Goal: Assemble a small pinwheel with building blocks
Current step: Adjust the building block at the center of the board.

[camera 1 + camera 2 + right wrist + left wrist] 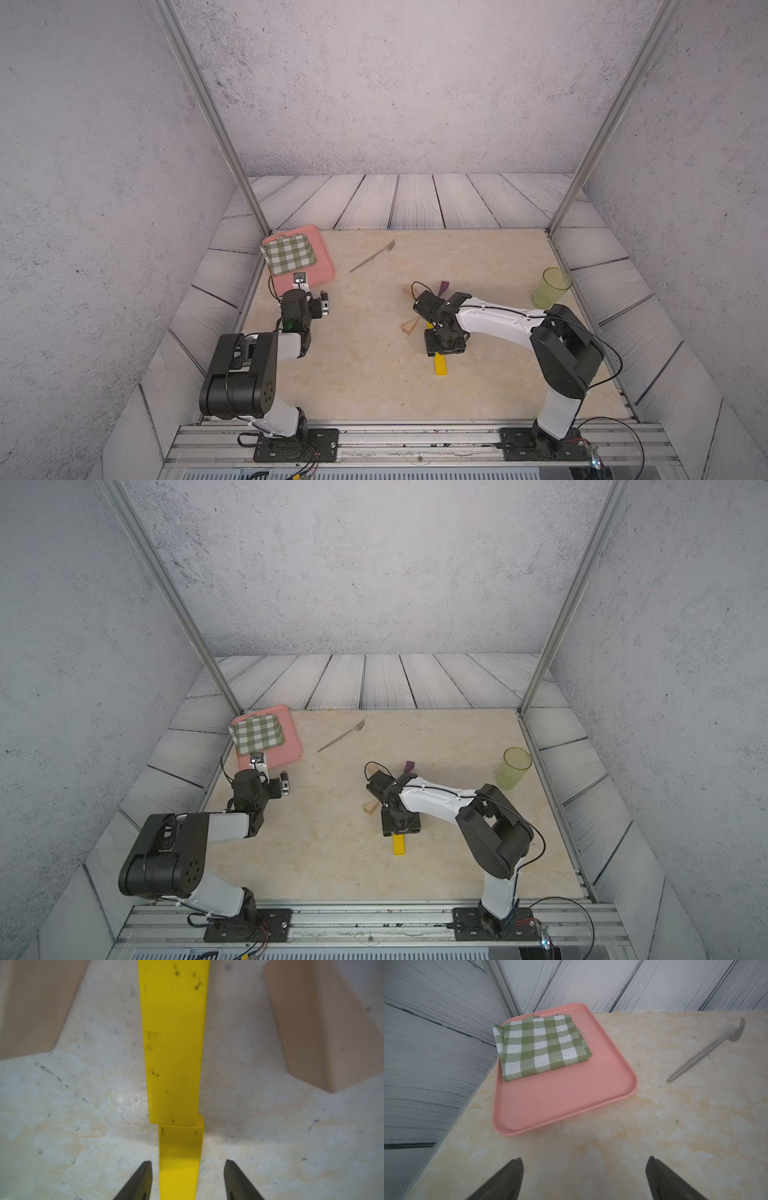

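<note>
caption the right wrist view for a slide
Right gripper open astride the two-piece yellow stem, without touching it.

The tray [571, 1105] is salmon pink, and the folded cloth [539, 1047] on it is checked in green and white. The fork [704, 1051] is matt silver-grey. The cup [552, 289] is translucent yellow-green. The two bars [173, 1043] are bright yellow with small dark specks. The purple wedge [444, 286] is deep violet, and the tan wedge [409, 327] is plain pale wood. The table [353, 374] is cream, marbled with yellowish patches.

Right pincer [188, 1162] straddles yellow bar [179, 1147], gap each side; 2 tan blocks [324, 1032] flank bar beyond.
</note>
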### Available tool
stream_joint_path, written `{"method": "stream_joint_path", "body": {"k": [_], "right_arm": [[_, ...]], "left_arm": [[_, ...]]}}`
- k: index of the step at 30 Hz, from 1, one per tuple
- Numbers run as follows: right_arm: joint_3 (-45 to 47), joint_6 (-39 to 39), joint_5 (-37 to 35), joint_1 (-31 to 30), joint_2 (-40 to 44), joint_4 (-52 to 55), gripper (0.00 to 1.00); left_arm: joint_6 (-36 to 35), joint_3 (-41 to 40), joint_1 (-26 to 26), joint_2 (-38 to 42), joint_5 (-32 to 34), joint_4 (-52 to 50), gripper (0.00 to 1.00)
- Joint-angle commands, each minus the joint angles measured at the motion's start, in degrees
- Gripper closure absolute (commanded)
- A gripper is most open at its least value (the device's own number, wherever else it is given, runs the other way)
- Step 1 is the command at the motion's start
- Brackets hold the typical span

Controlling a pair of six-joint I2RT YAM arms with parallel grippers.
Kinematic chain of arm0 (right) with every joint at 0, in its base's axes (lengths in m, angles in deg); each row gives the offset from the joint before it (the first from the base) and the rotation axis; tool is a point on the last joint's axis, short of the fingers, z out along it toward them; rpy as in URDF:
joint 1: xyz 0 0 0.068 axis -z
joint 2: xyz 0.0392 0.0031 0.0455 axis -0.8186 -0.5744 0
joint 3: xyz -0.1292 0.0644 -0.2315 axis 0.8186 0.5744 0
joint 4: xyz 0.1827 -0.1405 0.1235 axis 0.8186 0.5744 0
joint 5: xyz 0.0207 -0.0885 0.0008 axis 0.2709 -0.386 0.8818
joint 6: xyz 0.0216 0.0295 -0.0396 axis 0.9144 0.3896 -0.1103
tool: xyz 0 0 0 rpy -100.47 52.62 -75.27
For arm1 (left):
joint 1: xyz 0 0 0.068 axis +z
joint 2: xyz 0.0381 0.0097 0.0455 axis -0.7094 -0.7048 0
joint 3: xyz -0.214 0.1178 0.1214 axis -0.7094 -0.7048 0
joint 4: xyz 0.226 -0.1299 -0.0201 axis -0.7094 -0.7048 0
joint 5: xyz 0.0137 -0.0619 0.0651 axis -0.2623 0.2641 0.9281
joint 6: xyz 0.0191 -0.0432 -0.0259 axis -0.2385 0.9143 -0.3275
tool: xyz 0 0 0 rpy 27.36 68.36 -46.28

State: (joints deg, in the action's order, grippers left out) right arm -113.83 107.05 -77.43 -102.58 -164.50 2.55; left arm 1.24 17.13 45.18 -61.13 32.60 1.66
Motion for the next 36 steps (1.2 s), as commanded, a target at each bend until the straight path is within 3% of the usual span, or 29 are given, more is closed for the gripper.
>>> {"method": "stream_joint_path", "body": {"k": [1, 5, 12, 21, 36], "right_arm": [[-0.88, 1.38, 0.86, -0.55, -1.26, -0.26, 0.46], [-1.14, 1.56, 1.03, -0.53, -1.97, -0.36, 0.55], [-1.58, 1.73, 1.08, -0.59, -3.09, -0.19, 0.6], [-2.63, 2.07, -2.01, -0.75, -0.32, 1.93, 0.58], [-1.5, 2.26, 0.08, -0.79, -1.62, 1.17, 0.53]], "left_arm": [[-0.2, 0.98, 0.23, 0.93, -0.36, -0.14, 0.02], [-0.2, 0.98, 0.19, 0.98, -0.36, -0.05, 0.02], [-0.2, 0.98, 0.19, 0.97, -0.36, -0.09, 0.02], [-0.2, 0.98, 0.19, 0.92, -0.36, -0.1, 0.02], [-0.2, 0.98, 0.2, 0.97, -0.36, -0.1, 0.02]]}}
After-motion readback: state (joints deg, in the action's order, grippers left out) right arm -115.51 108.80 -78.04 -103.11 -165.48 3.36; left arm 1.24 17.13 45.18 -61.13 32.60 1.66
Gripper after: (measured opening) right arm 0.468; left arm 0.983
